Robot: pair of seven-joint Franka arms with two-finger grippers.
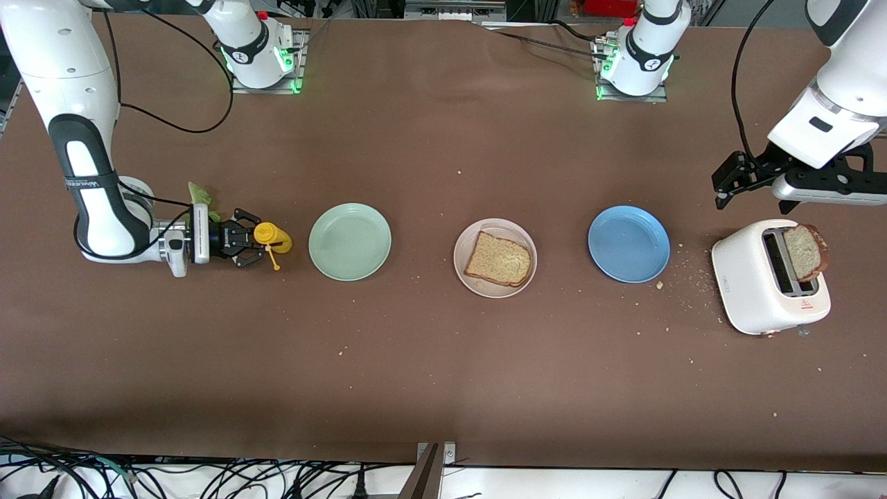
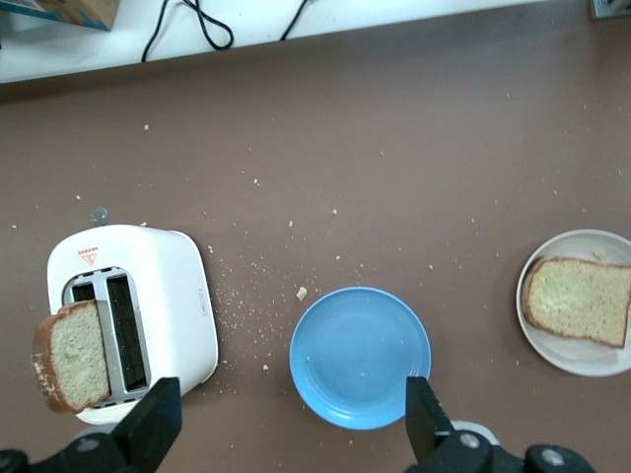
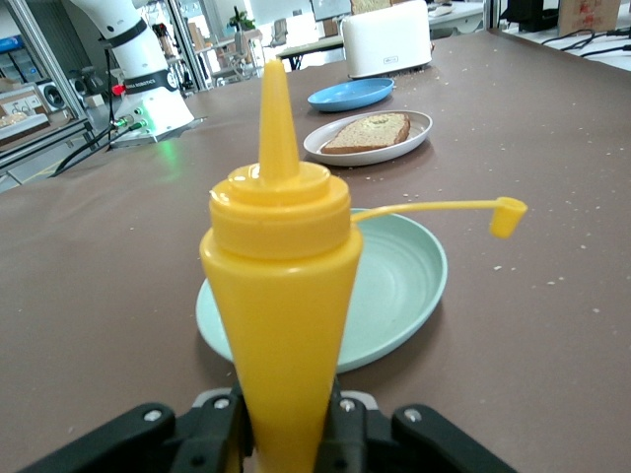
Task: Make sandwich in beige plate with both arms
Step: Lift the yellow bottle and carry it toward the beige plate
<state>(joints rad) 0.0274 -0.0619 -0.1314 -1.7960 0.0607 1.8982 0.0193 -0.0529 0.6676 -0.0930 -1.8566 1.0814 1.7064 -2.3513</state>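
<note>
The toaster (image 1: 752, 277) carries a red triangular warning sign with a line of red print beneath it, too small to read. White lettering runs along the black section of the right arm (image 1: 86, 187); it cannot be read.

High front view over the whole table; wrist views closer, all sharing the beige plate (image 1: 495, 258).

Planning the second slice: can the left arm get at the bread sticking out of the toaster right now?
Probably yes. The left gripper hangs open high above the table, and the bread slice stands up out of its slot with nothing over it.
</note>
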